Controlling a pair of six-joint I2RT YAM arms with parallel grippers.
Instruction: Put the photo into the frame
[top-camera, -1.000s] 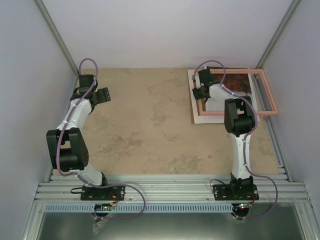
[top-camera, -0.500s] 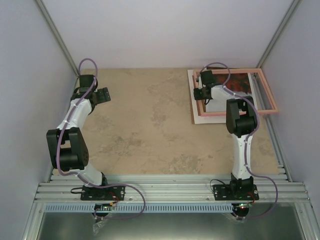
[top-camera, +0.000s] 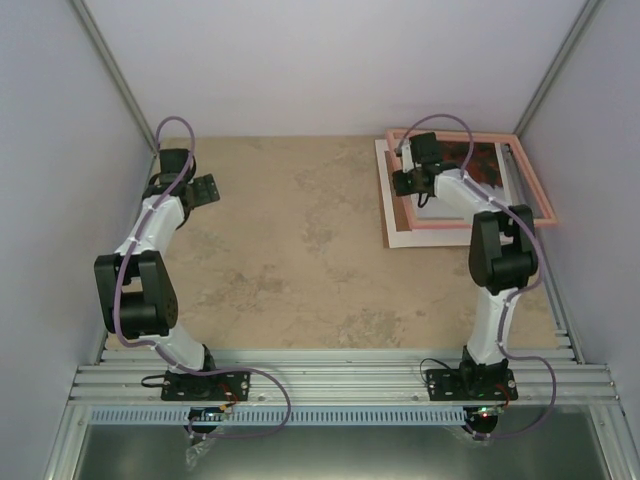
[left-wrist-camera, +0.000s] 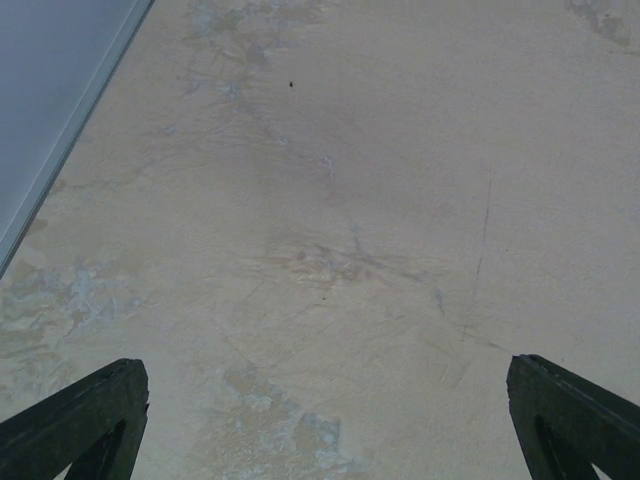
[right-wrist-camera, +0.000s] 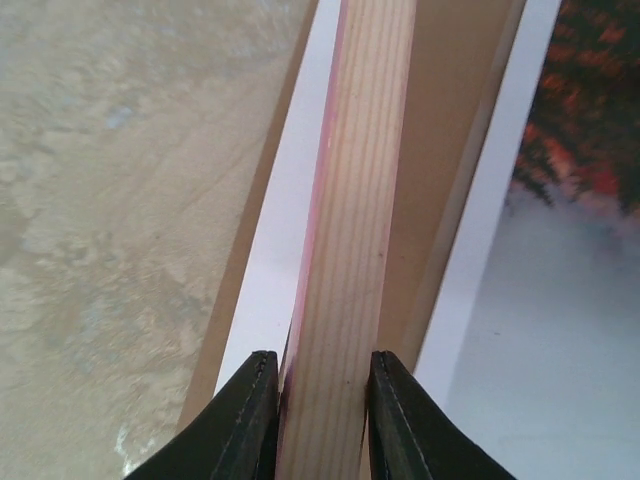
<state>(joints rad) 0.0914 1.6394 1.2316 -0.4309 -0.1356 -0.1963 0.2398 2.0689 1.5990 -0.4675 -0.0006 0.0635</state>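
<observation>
Well, look at the left side first. Your left claw (top-camera: 203, 189) hangs over the bare tan surface (top-camera: 300, 280) near the upper left of the top view. Its fingers (left-wrist-camera: 85, 425) are wide apart and nothing is between them. That arm is bent like an elbow and tucked close to the left wall. I think it waits there to be out of the way.

Now go across to the right. Your right arm is stretched far out to the upper right corner of the top view, with its wrist turned in toward the middle. Your right claw (right-wrist-camera: 320, 395) is squeezed tight on the left bar of the frame (right-wrist-camera: 360, 150). In the right wrist view, pale wood with a pink edge is pinched between the two black fingers. I think you hold this thin bar because it is easy to pinch, and the whole frame can be moved from there.

The photo (right-wrist-camera: 585, 120) lies in that same corner, picture side up, with its red and grey showing inside the frame. The frame sits partly over it but toward the right, so a white edge sticks out on the left and at the bottom. A brown board (right-wrist-camera: 445, 140) shows just beside the bar. So they are not lined up yet. You will likely need to bring the frame to the left.
</observation>
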